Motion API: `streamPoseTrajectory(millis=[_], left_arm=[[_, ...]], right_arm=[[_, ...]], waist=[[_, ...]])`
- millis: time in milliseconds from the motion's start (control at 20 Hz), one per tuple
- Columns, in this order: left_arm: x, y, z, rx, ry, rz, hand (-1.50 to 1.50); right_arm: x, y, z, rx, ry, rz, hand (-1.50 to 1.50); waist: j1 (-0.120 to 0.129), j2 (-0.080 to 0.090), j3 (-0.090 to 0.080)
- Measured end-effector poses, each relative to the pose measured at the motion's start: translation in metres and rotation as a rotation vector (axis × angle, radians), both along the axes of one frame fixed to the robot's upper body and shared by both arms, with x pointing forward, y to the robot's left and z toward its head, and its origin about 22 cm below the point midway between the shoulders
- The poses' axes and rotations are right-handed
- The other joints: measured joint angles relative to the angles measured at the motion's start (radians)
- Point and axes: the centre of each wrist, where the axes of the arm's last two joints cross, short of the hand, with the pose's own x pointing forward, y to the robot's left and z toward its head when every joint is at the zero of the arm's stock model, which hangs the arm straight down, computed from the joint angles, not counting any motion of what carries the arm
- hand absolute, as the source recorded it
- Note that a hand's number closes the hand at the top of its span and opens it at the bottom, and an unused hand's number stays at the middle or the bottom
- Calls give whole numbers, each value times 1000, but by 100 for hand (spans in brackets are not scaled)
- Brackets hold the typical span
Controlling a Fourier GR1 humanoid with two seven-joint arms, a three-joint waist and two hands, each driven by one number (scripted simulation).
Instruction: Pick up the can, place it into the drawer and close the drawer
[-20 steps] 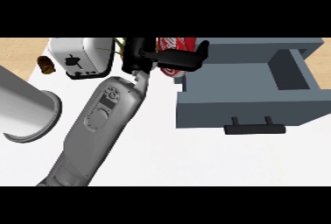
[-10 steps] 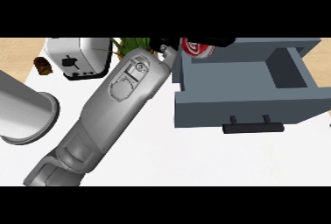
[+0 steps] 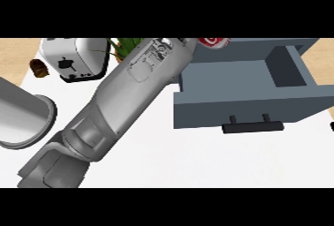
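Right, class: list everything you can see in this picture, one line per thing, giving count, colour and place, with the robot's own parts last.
Red can with white marking: one, red, top edge, above the drawer's back left corner.
Open blue-grey drawer with black handle: one, blue-grey, right half.
White toaster with black lever: one, white, top left.
Green leafy plant: one, green, top, between toaster and forearm.
Small brown object: one, brown, left of the toaster; cannot tell what it is.
White counter top: one, white, under everything.
Grey cylinder with a rim: one, grey, left edge.
Grey forearm: one, grey, crossing from lower left to top centre; its robot hand is out of view.
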Motion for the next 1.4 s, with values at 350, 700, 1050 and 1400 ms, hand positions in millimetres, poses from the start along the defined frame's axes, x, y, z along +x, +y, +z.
streamPoseTrajectory(millis=[350, 700, 1050, 1400], left_arm=[[6, -8, -1, 34, 12, 9, 150], [11, -7, -19, 67, 15, 46, 150], [16, 0, -41, 109, -6, 81, 150], [18, 4, -55, 169, -32, 107, 150]], right_arm=[[12, 2, 2, -3, -9, -2, -150], [22, 3, 2, 0, -13, 18, -150], [27, 4, 5, 2, -20, 23, -150], [35, 7, 8, -5, -37, 38, -150]], waist=[[-9, 3, 0], [-31, 8, 1], [-41, 12, 1], [-58, 18, 2]])
